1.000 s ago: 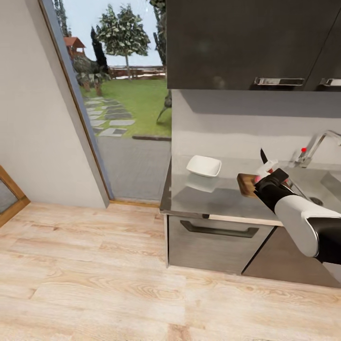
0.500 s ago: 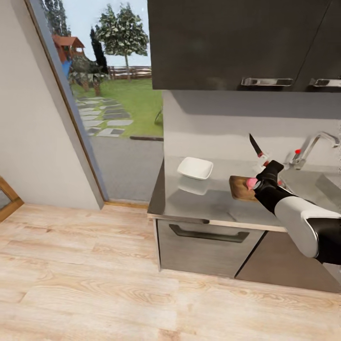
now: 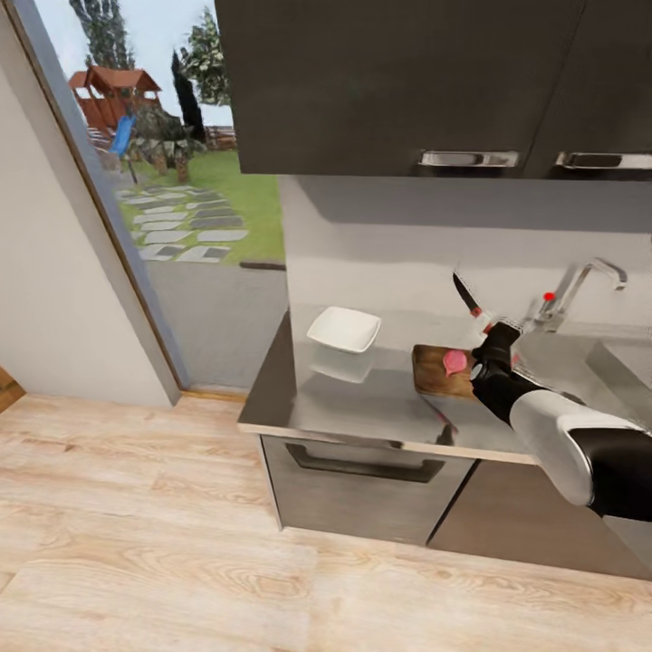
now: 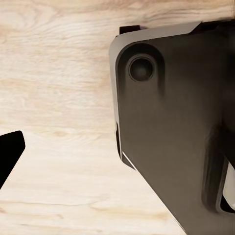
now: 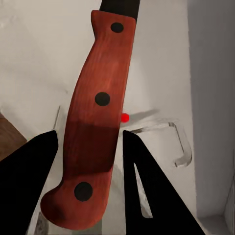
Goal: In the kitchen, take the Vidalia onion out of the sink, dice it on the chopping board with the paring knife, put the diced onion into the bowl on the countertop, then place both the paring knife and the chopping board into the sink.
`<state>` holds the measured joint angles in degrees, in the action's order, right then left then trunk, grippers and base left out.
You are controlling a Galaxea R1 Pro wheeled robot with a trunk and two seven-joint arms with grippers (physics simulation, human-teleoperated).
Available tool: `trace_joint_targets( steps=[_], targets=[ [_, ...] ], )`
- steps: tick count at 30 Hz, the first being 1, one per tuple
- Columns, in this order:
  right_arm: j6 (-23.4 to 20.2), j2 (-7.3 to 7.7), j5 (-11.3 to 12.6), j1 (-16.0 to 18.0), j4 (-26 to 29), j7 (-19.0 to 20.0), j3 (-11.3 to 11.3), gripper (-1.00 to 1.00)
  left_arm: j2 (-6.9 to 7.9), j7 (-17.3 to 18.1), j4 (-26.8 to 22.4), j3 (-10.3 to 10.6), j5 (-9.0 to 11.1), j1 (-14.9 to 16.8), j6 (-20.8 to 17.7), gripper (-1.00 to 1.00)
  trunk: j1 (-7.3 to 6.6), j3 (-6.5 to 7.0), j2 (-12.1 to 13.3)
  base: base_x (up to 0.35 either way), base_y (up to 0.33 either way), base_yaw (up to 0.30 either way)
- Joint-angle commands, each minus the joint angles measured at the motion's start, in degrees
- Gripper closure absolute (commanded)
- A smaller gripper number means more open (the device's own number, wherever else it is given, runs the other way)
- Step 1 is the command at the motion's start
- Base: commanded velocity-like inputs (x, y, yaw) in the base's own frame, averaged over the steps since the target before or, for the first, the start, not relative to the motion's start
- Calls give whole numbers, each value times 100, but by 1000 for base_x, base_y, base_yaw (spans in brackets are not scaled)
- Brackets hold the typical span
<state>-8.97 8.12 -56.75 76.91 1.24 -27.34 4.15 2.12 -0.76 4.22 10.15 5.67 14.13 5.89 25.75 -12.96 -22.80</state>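
**Now the knife is held over the board**

Here the right gripper point(image 3: 493, 333) is clamped on the knife point(image 3: 468, 296), its red handle point(image 5: 93, 122) squeezed between the two dark fingers point(image 5: 29, 161), blade slanting up and away from the jaws toward the wall. Just below and beside the jaws lies the board point(image 3: 441, 371) with the pink onion point(image 3: 455, 362) resting on it, whole. The white bowl point(image 3: 343, 329) sits farther out from the jaws, past the board, apart from it. Behind the jaws rises the chrome tap point(image 3: 580, 282) with its red knob point(image 3: 548, 296), and the sink point(image 3: 625, 358) lies in front of it.

All rest on the grey countertop point(image 3: 362, 398), under dark wall cabinets point(image 3: 398, 81). A glass door point(image 3: 172, 199) opens onto a garden. The floor point(image 3: 136, 534) is pale wood.

The left gripper point(image 4: 7, 156) hangs over that floor beside the robot's dark base point(image 4: 171, 142); one finger shows, so whether its jaws are apart cannot be told.
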Motion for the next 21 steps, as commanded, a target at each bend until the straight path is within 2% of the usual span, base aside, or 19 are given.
trace_joint_targets(
  steps=[1,4,7,12,17,21],
  targets=[
    [-58,-17,-114,-30,0,-52,46,100,-3,-3,26,49,57,10,44,-100,3,-10,-12,58,-133,0],
    [-78,-83,-738,-138,-4,-308,43,100,-1,-3,26,49,56,10,44,-100,3,-10,-12,25,-58,0],
    [-87,-101,-1019,-168,-7,-408,42,100,-1,-3,26,49,57,10,44,-100,3,-10,-12,7,-15,0],
    [-94,-114,-1115,-205,-9,-459,42,100,-1,-3,26,49,57,10,44,-100,3,-10,-12,1,-3,0],
    [-111,-142,-1150,-245,-9,-722,42,100,-1,-3,26,49,57,10,44,-100,3,-10,-12,0,0,0],
    [-134,-150,-1169,-251,-9,-764,42,100,-1,-3,26,49,57,10,44,-100,3,-10,-12,0,-164,0]
  ],
)
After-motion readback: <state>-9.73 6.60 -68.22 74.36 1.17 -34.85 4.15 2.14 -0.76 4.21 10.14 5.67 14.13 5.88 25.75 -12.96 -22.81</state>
